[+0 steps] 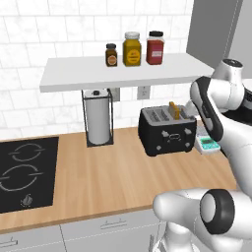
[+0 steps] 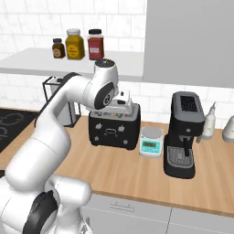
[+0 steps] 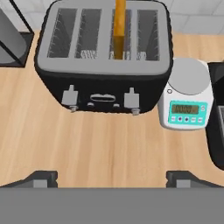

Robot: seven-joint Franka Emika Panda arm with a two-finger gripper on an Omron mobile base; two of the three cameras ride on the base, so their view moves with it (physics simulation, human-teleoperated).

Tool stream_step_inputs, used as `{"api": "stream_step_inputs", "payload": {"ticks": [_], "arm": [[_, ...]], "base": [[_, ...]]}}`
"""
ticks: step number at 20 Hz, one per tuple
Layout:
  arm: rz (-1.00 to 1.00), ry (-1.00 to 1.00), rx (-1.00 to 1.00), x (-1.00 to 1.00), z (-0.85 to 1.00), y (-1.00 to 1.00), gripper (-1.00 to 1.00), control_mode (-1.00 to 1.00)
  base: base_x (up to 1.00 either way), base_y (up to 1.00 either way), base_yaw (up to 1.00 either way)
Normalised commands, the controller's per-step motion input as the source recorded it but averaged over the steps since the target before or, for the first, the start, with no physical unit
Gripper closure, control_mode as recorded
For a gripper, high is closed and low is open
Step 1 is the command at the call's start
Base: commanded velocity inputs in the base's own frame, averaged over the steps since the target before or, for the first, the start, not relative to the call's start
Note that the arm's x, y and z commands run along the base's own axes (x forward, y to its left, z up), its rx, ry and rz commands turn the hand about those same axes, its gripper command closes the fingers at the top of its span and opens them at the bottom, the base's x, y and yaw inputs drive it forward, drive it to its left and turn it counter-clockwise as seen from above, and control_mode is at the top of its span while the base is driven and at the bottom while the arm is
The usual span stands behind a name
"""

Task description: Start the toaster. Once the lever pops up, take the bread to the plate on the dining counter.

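Left base view: the toaster (image 1: 167, 129) stands on the wooden worktop (image 1: 118, 177), at its back near the wall. The bread (image 1: 174, 110) stands upright in a slot on the toaster's right side, its top edge above the silvery top. A paper towel holder (image 1: 98, 118) stands left of the toaster, a cooktop (image 1: 27, 172) further left. A small scale (image 1: 206, 143) sits just right of the toaster. Three jars (image 1: 133, 49) stand on the shelf above it.

Right base view: the arm reaches over the toaster (image 2: 114, 128), hiding its top. The scale (image 2: 151, 141) sits just right of the toaster, a coffee machine (image 2: 185, 135) beyond that.

Hand view: the gripper (image 3: 111, 177) hangs above the worktop in front of the toaster (image 3: 103, 57), fingers spread wide, holding nothing. The bread (image 3: 119, 28) stands in the third slot from the left. Both front levers (image 3: 70, 96) sit high on the toaster's face.
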Motion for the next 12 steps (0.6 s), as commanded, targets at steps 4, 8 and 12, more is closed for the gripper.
{"api": "stream_step_inputs", "payload": {"ticks": [4,8,12], "arm": [[0.0,-0.07,-0.01,0.0,-0.71,-0.01,-1.0,-1.0],[0.0,-0.11,0.0,0.03,-0.47,0.0,-1.0,-1.0],[0.0,-0.14,0.0,0.25,-0.05,0.0,-1.0,-1.0]], "base": [[0.0,0.0,0.0],[0.0,0.0,0.0],[0.0,0.0,0.0]]}}
